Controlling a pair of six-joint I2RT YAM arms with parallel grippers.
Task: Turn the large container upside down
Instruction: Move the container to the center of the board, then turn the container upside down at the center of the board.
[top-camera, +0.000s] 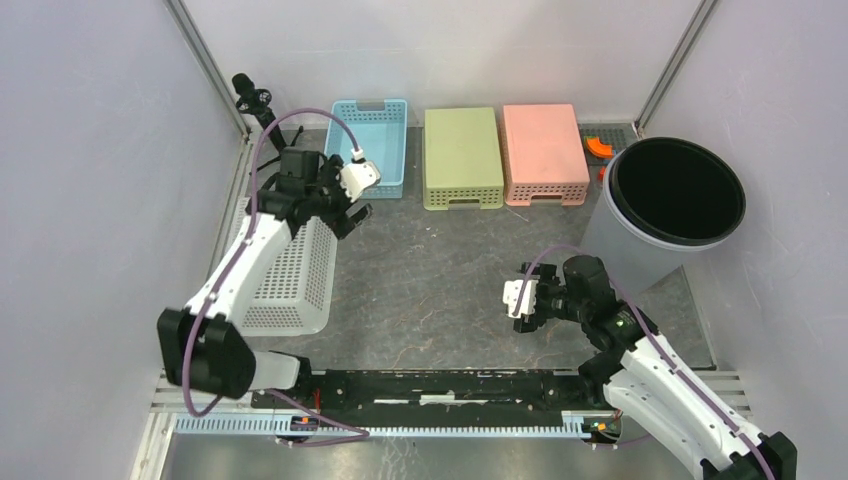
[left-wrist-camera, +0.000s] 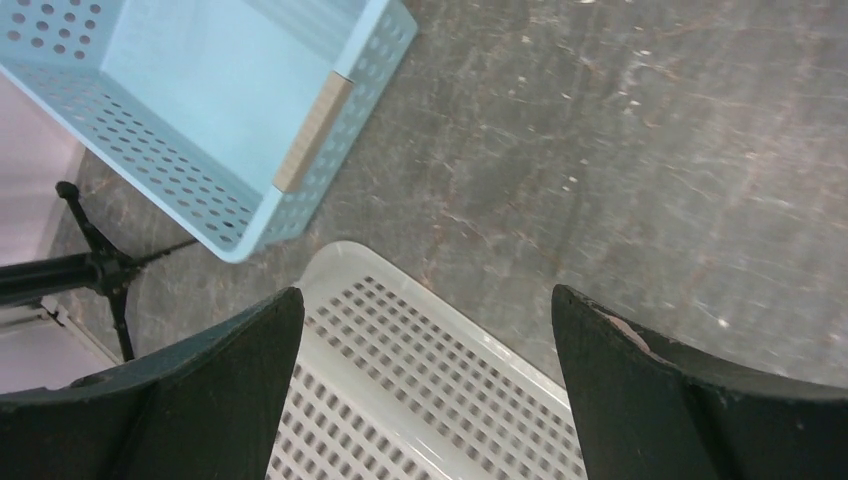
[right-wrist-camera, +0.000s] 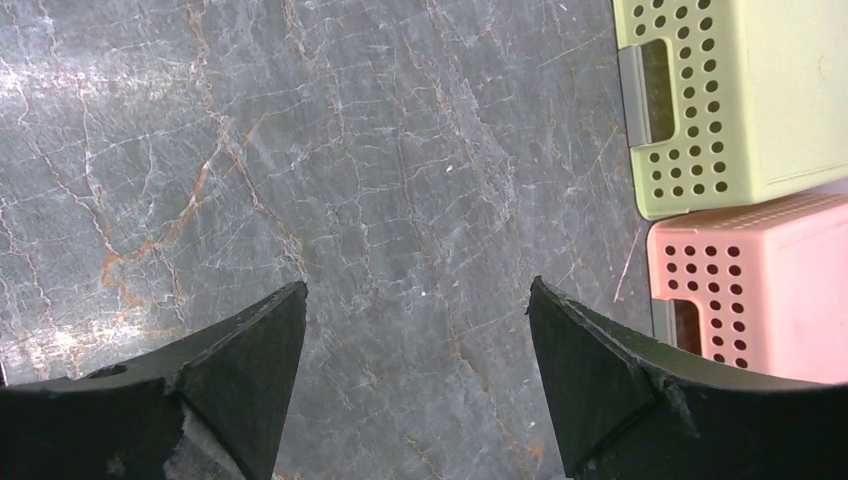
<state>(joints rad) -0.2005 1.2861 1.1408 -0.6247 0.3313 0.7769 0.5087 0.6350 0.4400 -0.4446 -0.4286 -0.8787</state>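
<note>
Overhead clock: twelve o'clock is the far wall, six is the arm bases.
Table (top-camera: 440, 270): grey marbled top, pale panels on three sides.
Grey bin (top-camera: 625, 250): round and upright, with its black mouth open upward. It sits at two o'clock against the right panel.
Large white basket (top-camera: 305, 280): the task item, at nine o'clock, lying long-ways along the left edge. Its flat perforated face is up and its walls flare down to the table, so it reads as base-up. The left arm crosses above it.
Pink basket (top-camera: 543, 150): one o'clock in the far row, flat base up, handle slot facing six.
Green basket (top-camera: 462, 155): twelve o'clock, just beside the pink one, also base up.
Blue basket (top-camera: 385, 130): eleven o'clock, mouth up. Its near corner is just beside the white basket's far end.
Left gripper (left-wrist-camera: 427, 300): ten o'clock, over the white basket's far end. Fingers are spread wide, and the perforated face shows in the gap below them.
Right gripper (right-wrist-camera: 417, 288): four o'clock, pointing towards mid-table. Fingers are apart, and only bare tabletop shows between them.
Black stand (top-camera: 255, 100): far-left corner, past the blue basket.
Orange piece (top-camera: 598, 147): small, between the pink basket and the bin; shape unclear.
</note>
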